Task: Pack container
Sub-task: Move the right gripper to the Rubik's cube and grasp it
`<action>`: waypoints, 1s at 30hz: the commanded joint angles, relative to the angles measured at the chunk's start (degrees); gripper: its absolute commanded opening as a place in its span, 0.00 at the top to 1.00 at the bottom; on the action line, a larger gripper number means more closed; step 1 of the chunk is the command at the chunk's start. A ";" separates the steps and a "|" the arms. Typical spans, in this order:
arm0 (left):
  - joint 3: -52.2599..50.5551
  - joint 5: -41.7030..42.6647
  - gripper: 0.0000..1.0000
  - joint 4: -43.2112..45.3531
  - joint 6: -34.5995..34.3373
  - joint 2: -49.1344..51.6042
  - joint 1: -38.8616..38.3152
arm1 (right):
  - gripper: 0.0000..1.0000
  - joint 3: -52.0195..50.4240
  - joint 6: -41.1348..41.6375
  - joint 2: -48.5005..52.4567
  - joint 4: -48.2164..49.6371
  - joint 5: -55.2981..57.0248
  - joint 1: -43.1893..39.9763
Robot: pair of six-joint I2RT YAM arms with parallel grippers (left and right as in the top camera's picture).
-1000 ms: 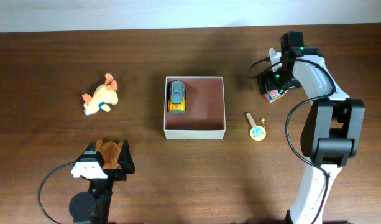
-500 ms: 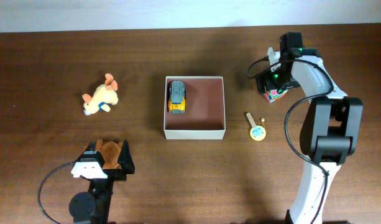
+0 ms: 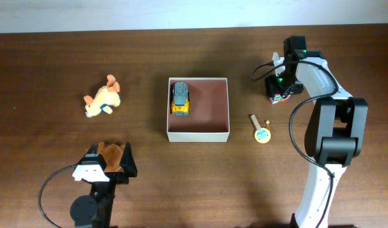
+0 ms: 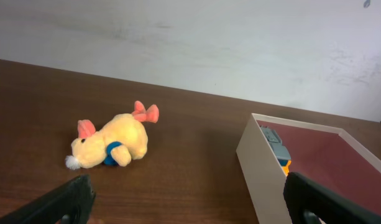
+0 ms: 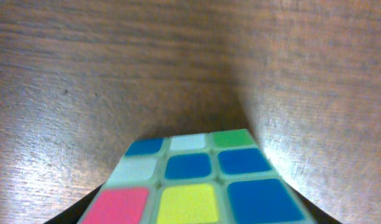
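Right jaws hung over the cube (image 5: 189, 169), surely bound for the box (image 3: 198, 134); their grip was hidden. Left jaws gaped empty.

The right hand (image 3: 278, 87) hides most of the puzzle cube (image 5: 191, 185).

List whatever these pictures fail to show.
Right claw: overhead, the arm covers its fingers; right wrist shows only a bit of each, so open or shut is unknown.
Puzzle cube: right wrist, blurred and cut by the bottom edge.
Toy car: left wrist, the container wall hides most of it.
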 commanded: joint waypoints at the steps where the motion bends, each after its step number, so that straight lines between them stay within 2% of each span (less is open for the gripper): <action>1: -0.35 0.81 0.01 -0.04 0.92 -0.48 0.02 | 0.39 -0.39 8.79 0.74 -1.60 -0.76 -0.26; 4: -0.35 0.79 0.01 -0.04 0.92 -0.48 0.02 | 0.42 -0.39 12.66 0.74 -2.67 -0.76 -0.17; 17: -0.35 0.79 0.01 -0.04 0.92 -0.48 0.02 | 0.45 0.87 12.83 0.59 -5.88 -0.98 -0.11; 23: -0.35 0.81 0.01 -0.04 0.92 -0.48 0.02 | 0.46 9.38 12.83 0.59 -14.69 -2.14 -0.11; 30: -0.35 0.79 0.01 -0.04 0.92 -0.48 0.02 | 0.46 23.87 10.93 0.59 -28.00 -12.66 0.17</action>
